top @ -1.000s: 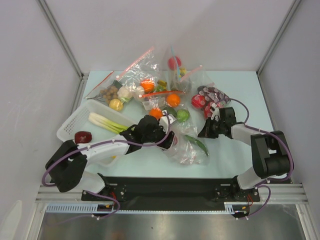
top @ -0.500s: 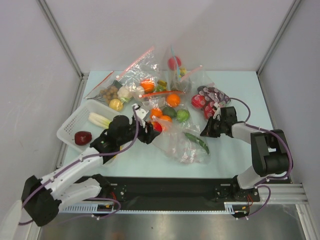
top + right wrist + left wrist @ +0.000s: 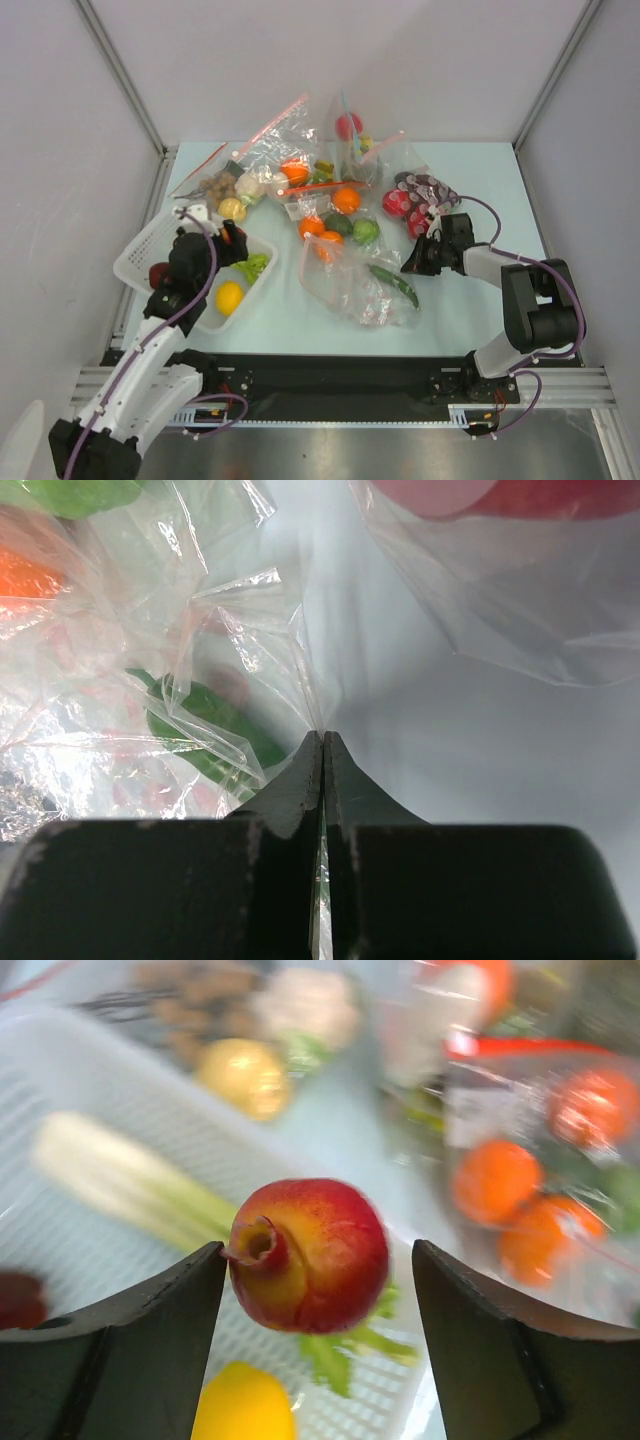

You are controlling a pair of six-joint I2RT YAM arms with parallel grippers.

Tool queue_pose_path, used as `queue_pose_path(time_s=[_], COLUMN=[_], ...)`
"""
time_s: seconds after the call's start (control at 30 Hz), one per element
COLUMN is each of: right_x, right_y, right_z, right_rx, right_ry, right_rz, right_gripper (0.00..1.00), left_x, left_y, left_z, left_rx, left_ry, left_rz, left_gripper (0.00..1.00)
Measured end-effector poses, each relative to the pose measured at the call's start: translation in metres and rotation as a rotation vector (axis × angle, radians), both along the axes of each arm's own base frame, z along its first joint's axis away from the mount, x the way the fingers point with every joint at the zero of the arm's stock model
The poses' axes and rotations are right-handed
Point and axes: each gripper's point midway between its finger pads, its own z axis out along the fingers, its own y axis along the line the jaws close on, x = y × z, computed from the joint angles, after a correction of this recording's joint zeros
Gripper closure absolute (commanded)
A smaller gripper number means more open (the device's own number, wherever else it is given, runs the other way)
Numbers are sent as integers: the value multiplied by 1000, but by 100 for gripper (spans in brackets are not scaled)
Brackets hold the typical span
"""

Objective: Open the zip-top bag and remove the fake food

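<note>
Pale green table [image 3: 480, 190] between grey walls carried the lot, with a white basket [image 3: 140, 255] at its left edge. My left gripper [image 3: 228, 240] hung over that basket with its jaws wide and a red-and-yellow pomegranate [image 3: 310, 1255] between them. I saw clear space on the right side of the pomegranate. I could not tell whether the left finger touched it. My right gripper [image 3: 322, 742] was closed flat on a fold of the bag [image 3: 355, 285], at that bag's right edge.

I judged the step to be dropping the pomegranate into the basket. To do it well I would let go low and over bare mesh, between the leek [image 3: 130, 1185] and the lemon [image 3: 245, 1405], so it neither bounced out nor knocked them. I would lift straight up only once both fingers stood clear. The right pinch should not slacken, because it anchored the film for the next reach.

That bag lay mid-table, well apart from the basket. Its long axis ran diagonally, from the oranges [image 3: 320, 233] at the far-left end to the crumpled near-right end, and a green pepper [image 3: 395, 285] lay along the same line inside. I took the mouth to face far-left, toward the oranges, though I could not make out its zip strip for sure. The leek lay slantwise in the basket, white end away from the pomegranate and green end beside it.
</note>
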Motion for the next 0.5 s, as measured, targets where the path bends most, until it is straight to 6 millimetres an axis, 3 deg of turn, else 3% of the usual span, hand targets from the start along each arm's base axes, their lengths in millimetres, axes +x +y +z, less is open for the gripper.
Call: queue_pose_path(time_s=[0.1,0.17,0.27,0.4,0.5], right_x=[0,0,0,0,0], right_y=[0,0,0,0,0], right_z=[0,0,0,0,0], right_rx=[0,1,1,1,1], right_ry=[0,1,1,1,1], right_rz=[-1,-2,-2,-2,-2], right_gripper=[100,100,100,100,100], left_x=[-9,-13,-12,-13,-14], left_y=[42,57,64,69,70], left_z=[-8,-13,-20,-34,-32], left_rx=[-32,-41,-44,-26,-25], left_ry=[-16,-13,12,65,59], left_rz=[189,266,316,347,353], left_gripper=[18,12,0,0,0])
